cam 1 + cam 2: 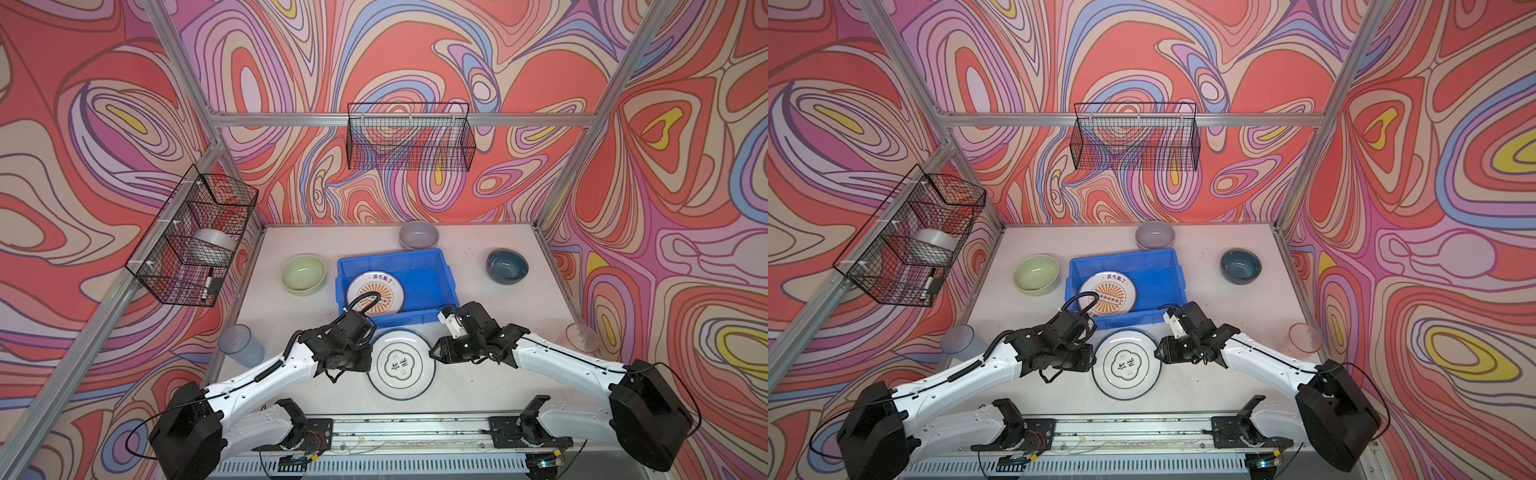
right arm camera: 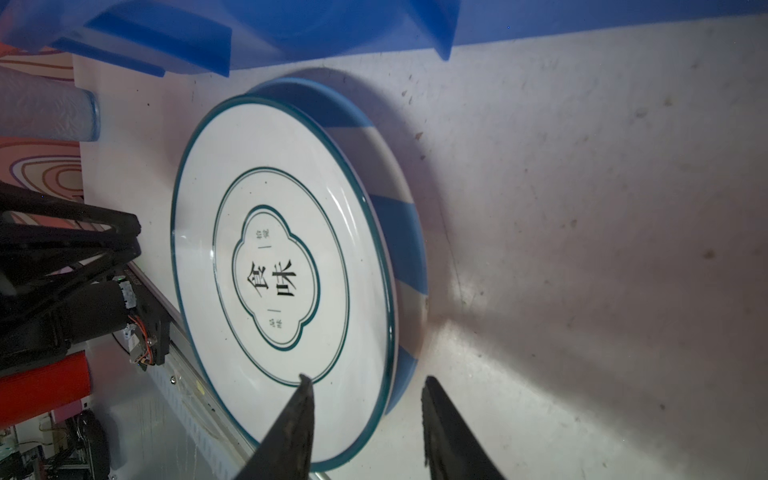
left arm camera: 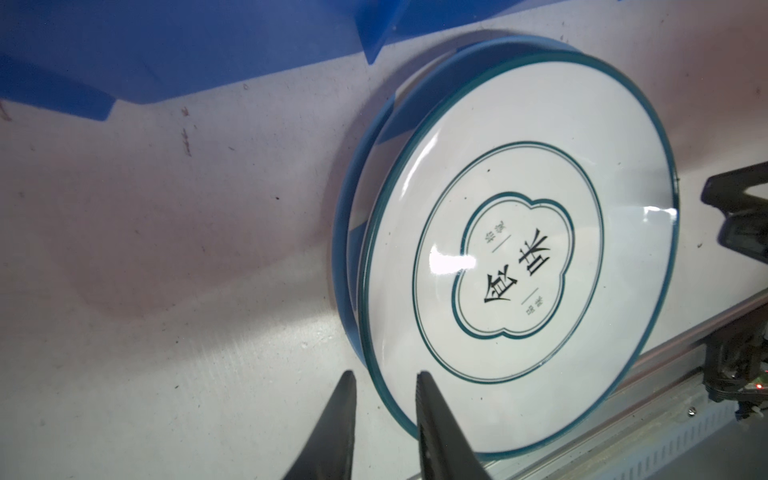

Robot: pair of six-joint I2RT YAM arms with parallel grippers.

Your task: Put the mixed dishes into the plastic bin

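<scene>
neither claw is clenched: the left gripper [image 3: 383, 376] and right gripper [image 2: 368, 377] stand part open, each straddling an opposite side of the green plate [image 1: 401, 365], which lies on the striped plate [image 2: 399, 232] on the table [image 1: 478, 374] just before the bin [image 1: 407, 319]. i judge a finger could pinch both plates, dragging the striped one along; an uneven squeeze could tilt the glossy plate so it slips against the bin wall

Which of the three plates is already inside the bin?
The orange sunburst plate; the green-rimmed plate sits on the striped plate, outside the bin.
</scene>
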